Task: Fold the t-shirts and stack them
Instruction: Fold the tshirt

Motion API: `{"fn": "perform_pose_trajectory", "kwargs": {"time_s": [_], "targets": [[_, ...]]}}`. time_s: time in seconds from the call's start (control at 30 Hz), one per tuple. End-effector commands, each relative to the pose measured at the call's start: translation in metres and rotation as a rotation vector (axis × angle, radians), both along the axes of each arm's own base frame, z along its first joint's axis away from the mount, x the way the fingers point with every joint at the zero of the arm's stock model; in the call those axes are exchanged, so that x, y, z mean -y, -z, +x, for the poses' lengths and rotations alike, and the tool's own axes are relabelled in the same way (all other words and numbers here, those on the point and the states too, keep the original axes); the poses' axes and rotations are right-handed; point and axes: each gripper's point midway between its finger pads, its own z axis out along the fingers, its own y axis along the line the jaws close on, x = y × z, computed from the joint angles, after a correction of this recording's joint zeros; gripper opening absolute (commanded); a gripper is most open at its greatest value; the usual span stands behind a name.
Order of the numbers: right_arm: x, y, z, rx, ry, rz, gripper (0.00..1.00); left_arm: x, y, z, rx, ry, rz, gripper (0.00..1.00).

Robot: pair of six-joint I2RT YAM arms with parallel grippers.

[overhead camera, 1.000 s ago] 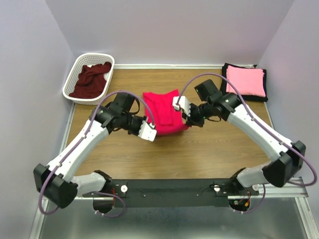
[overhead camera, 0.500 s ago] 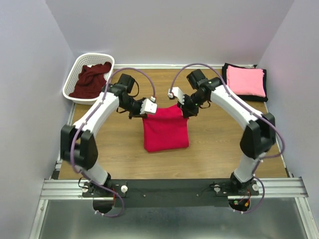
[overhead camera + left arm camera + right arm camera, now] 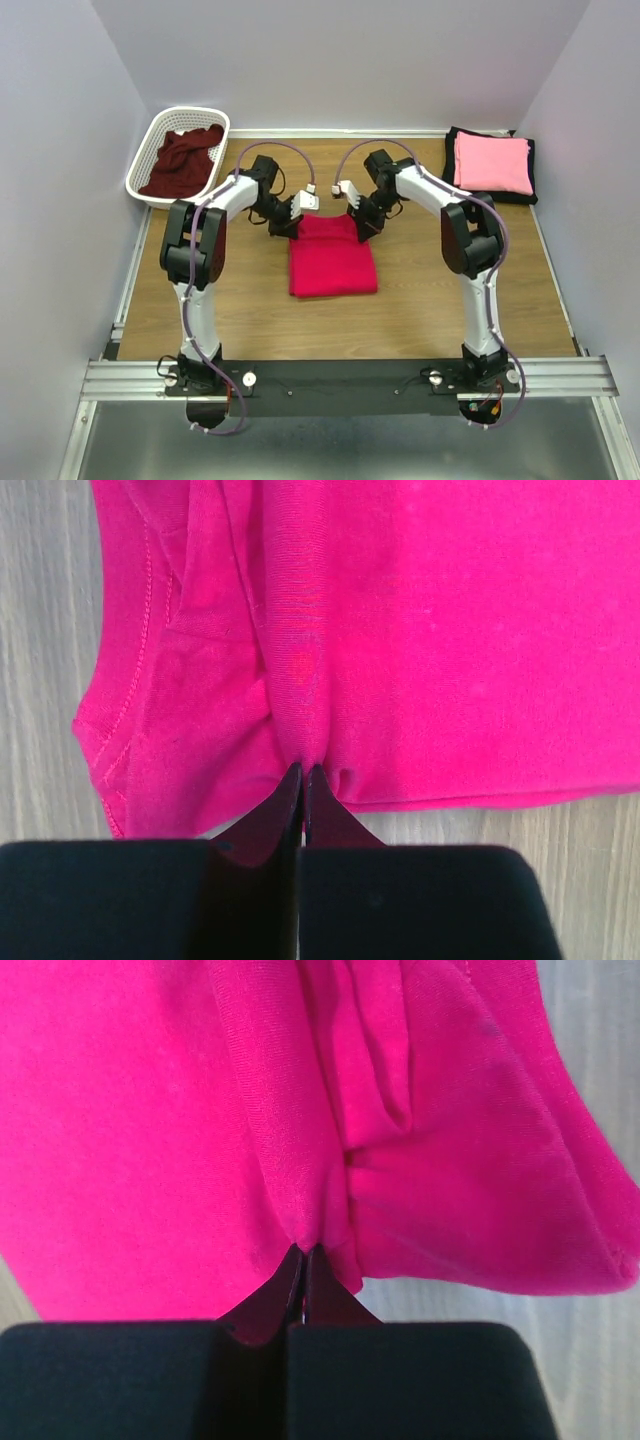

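The crimson-red t-shirt (image 3: 332,256) lies folded on the wooden table, mid-table. My left gripper (image 3: 297,222) is shut on its far left edge, and the pinched fabric (image 3: 300,680) shows in the left wrist view. My right gripper (image 3: 358,224) is shut on its far right edge, and that fabric (image 3: 300,1140) fills the right wrist view. The light pink t-shirt (image 3: 492,163) lies folded on the black t-shirt (image 3: 532,172) at the back right. The dark maroon t-shirt (image 3: 183,162) is crumpled in the basket.
The white lattice basket (image 3: 150,140) stands at the back left corner of the table (image 3: 430,290). Purple walls close in the back and both sides. A metal rail (image 3: 340,375) with the arm bases runs along the near edge.
Both grippers have carried the red shirt's edge away from me toward the back of the table. The shirt was held up and draped; now it lies flat and folded.
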Motion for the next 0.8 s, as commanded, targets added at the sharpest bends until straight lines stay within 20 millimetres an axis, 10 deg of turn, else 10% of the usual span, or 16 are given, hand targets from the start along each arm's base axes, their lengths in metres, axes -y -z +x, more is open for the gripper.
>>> {"fn": "perform_pose_trajectory", "kwargs": {"time_s": [0.0, 0.23, 0.33, 0.5, 0.77], "targets": [[-0.008, -0.002, -0.017, -0.086, 0.053, 0.059, 0.01, -0.001, -0.005, -0.006, -0.008, -0.028, -0.008, 0.05], [-0.001, -0.016, -0.083, -0.145, 0.080, 0.084, 0.01, -0.001, 0.002, -0.077, -0.054, 0.047, -0.011, 0.08], [0.003, -0.030, -0.103, -0.191, 0.129, 0.096, 0.18, 0.001, -0.018, -0.097, -0.032, 0.085, -0.047, 0.20], [-0.012, -0.086, -0.096, -0.241, 0.239, 0.217, 0.49, 0.006, -0.052, -0.094, 0.047, 0.099, -0.093, 0.38], [-0.039, -0.090, -0.047, -0.462, 0.355, 0.347, 0.36, 0.054, -0.092, -0.077, 0.194, 0.157, -0.177, 0.49]]}}
